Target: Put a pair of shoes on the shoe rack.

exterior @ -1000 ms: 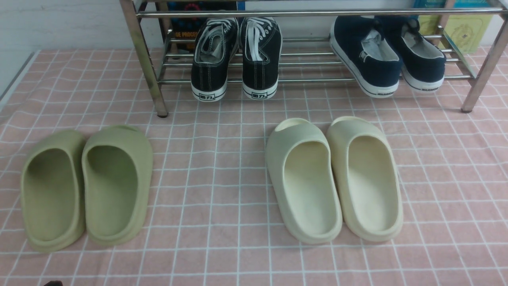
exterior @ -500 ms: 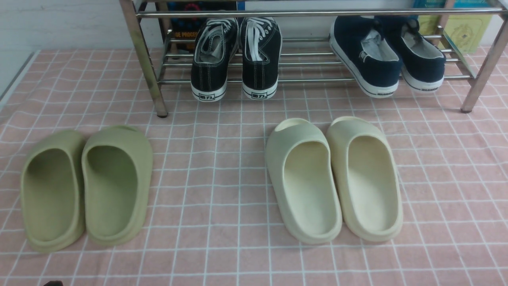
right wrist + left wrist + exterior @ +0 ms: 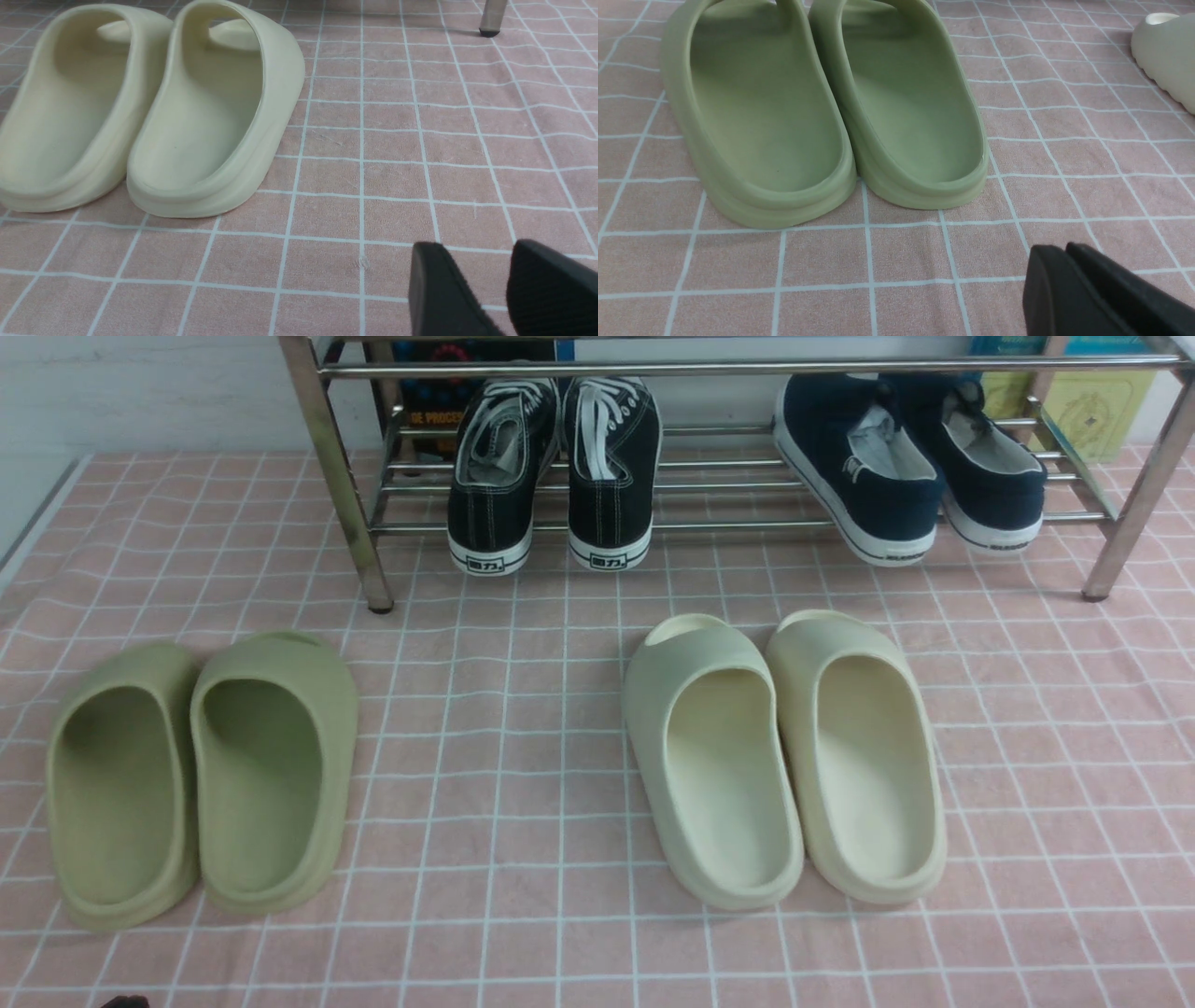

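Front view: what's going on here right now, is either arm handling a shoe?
Neither. The black sneakers already sit on the shoe rack, heels outward, beside navy slip-ons. Olive slides and cream slides lie on the pink checked cloth. The left claw, fingers together, and the right claw, open, hold nothing, low above the cloth.

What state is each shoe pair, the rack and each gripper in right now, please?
black sneakers: on the shoe rack, heels outward
navy slip-ons: on the rack, angled
olive slides: on the cloth, side by side
cream slides: on the cloth
left gripper: shut, empty
right gripper: open, empty
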